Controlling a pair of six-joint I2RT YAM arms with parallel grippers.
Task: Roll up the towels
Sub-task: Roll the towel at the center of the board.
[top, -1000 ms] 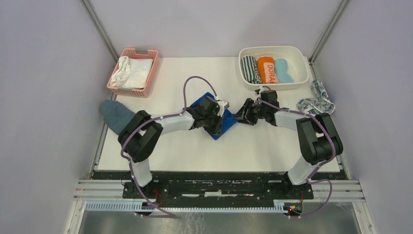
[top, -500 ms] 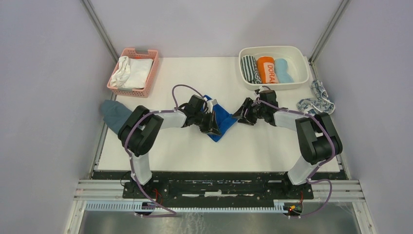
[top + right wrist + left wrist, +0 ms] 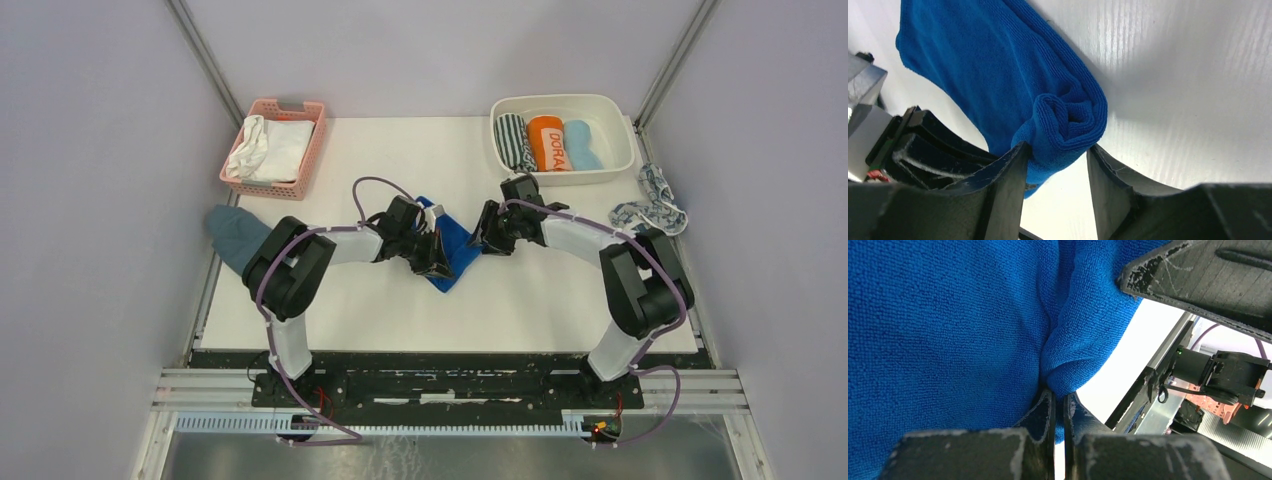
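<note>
The royal blue towel [image 3: 458,243] lies mid-table, partly rolled. In the left wrist view my left gripper [image 3: 1058,392] is shut on a fold of that towel [image 3: 948,330]; from above it [image 3: 432,257] sits at the towel's left side. My right gripper [image 3: 487,238] is at the towel's right side. In its wrist view it [image 3: 1058,147] stands open astride the towel's rolled end [image 3: 1070,120], and its left finger [image 3: 1010,170] touches the cloth. A light blue towel [image 3: 581,143] lies rolled in the white bin. The patterned whitish towel [image 3: 650,205] lies crumpled at the right edge.
The white bin [image 3: 560,100] at the back right also holds a striped roll [image 3: 514,142] and an orange roll [image 3: 547,143]. A pink basket [image 3: 268,188] with white cloths stands at the back left. A teal-grey cloth [image 3: 240,238] hangs over the left edge.
The left gripper turned in place on the towel's edge, uncovering more blue cloth, then held still. The right gripper moved left up to the towel's rolled end.
</note>
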